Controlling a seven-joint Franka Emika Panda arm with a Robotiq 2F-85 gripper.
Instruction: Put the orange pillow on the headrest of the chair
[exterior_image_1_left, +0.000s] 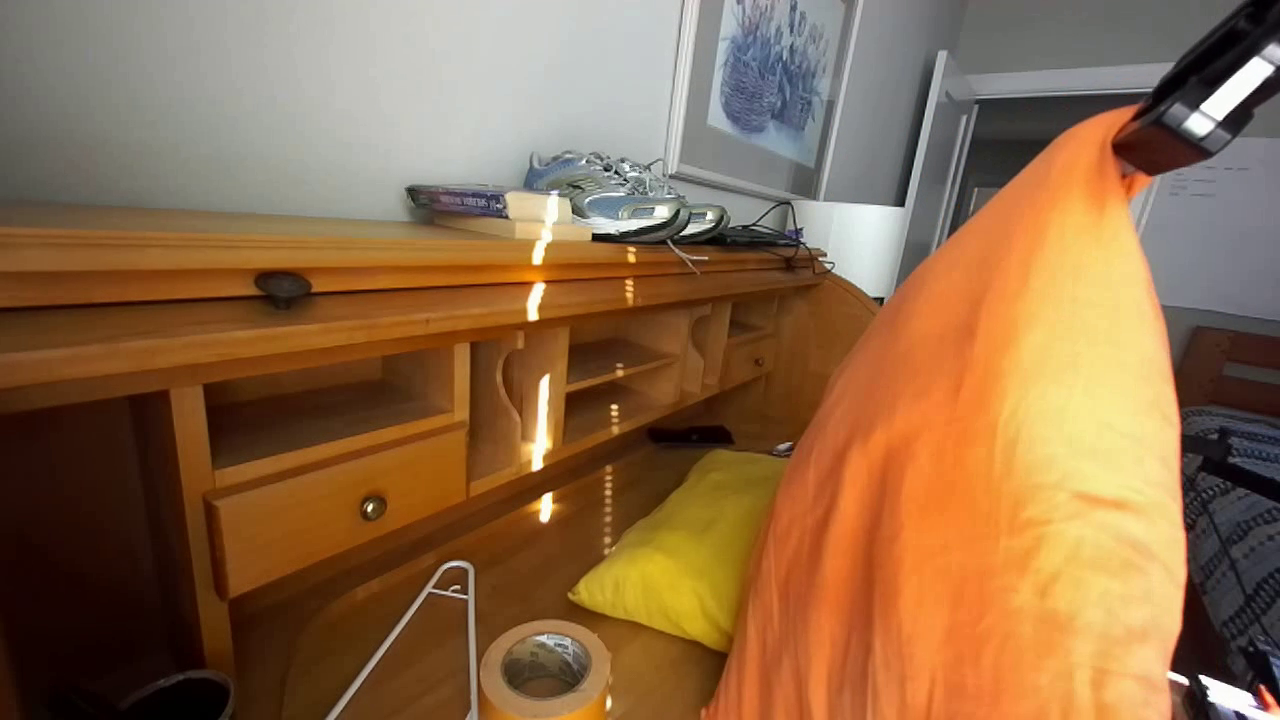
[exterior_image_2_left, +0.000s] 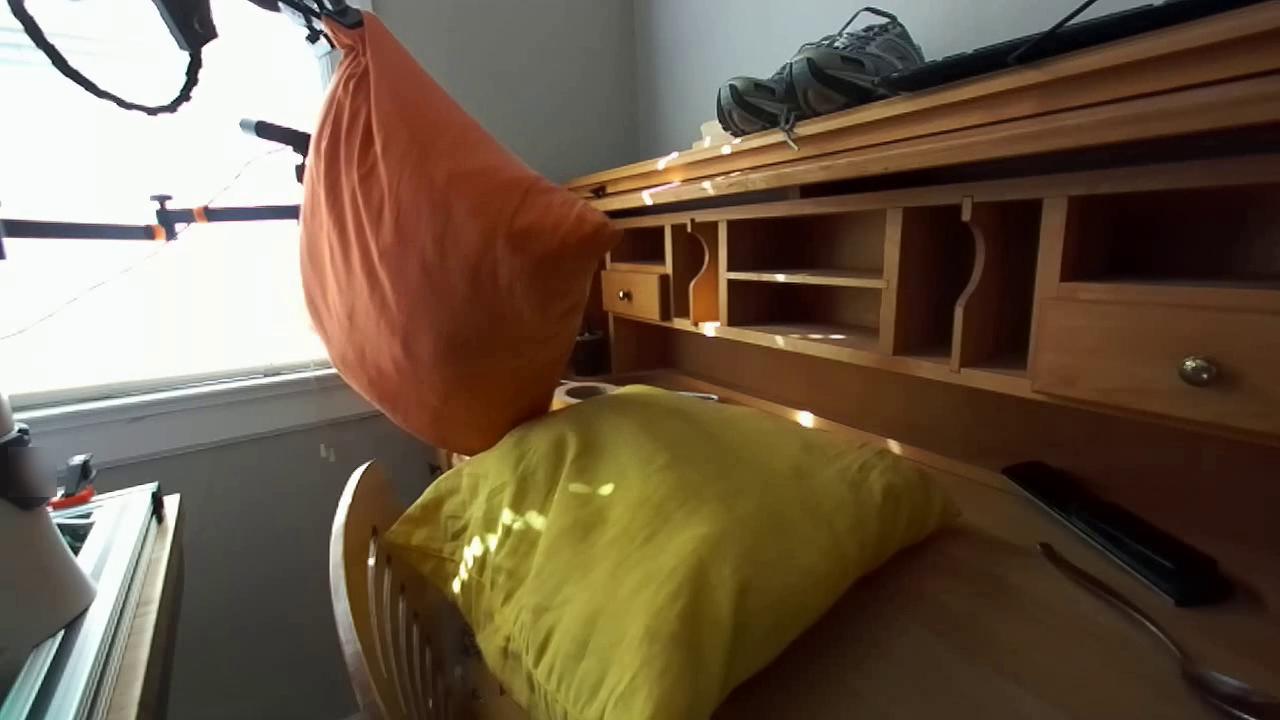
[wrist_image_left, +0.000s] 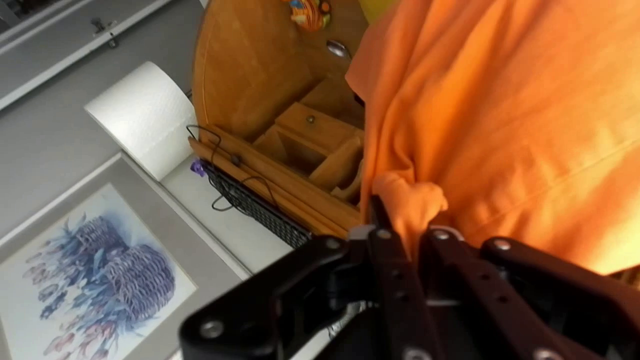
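My gripper (exterior_image_1_left: 1140, 155) is shut on a gathered corner of the orange pillow (exterior_image_1_left: 980, 450). The pillow hangs below it in both exterior views (exterior_image_2_left: 450, 250). In the wrist view the bunched cloth (wrist_image_left: 407, 200) sits between the fingertips (wrist_image_left: 410, 232), and the pillow (wrist_image_left: 525, 125) fills the right side. In an exterior view the headrest of the chair (exterior_image_2_left: 348, 540), a curved wooden top edge, shows at the lower left, below the pillow's bottom. A gap shows between them there. The headrest is hidden or out of view elsewhere.
The yellow pillow (exterior_image_2_left: 680, 540) lies on the wooden desk (exterior_image_2_left: 900, 630), close to the chair back. A tape roll (exterior_image_1_left: 545, 670) and a white hanger (exterior_image_1_left: 470, 640) lie on the desk. Shoes (exterior_image_1_left: 620, 200) stand on the desk's top. A window (exterior_image_2_left: 150, 280) is behind the pillow.
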